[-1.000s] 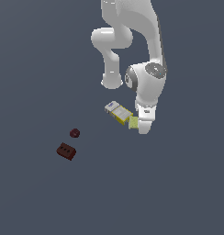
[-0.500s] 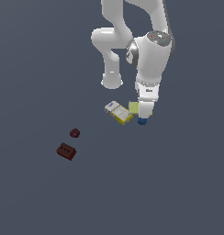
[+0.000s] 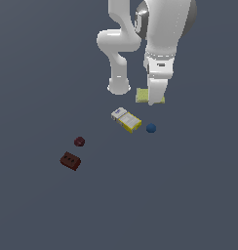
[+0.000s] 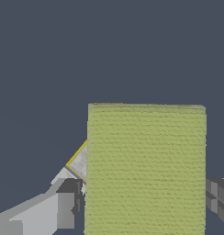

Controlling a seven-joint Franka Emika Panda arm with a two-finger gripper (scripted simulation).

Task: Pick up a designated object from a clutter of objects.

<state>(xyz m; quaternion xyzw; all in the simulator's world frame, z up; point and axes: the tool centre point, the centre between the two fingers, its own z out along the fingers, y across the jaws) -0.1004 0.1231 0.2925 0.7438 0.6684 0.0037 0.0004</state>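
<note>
My gripper (image 3: 153, 100) is shut on the flat yellow-green pad (image 3: 142, 95) and holds it above the floor, beyond the rest of the clutter. In the wrist view the pad (image 4: 146, 165) fills the space between my two fingers (image 4: 65, 209). The white-and-yellow box (image 3: 126, 119) lies on the floor below, and one corner of it shows in the wrist view (image 4: 79, 163). The small blue ball (image 3: 150, 128) lies just to the exterior view's right of the box.
A dark red ball (image 3: 79, 141) and a dark red brick with holes (image 3: 70, 160) lie further to the exterior view's left. The arm's white base (image 3: 118, 88) stands behind the box.
The gripper has risen with the pad in it, away from the box. The blue ball, hidden before, now shows on the floor.
</note>
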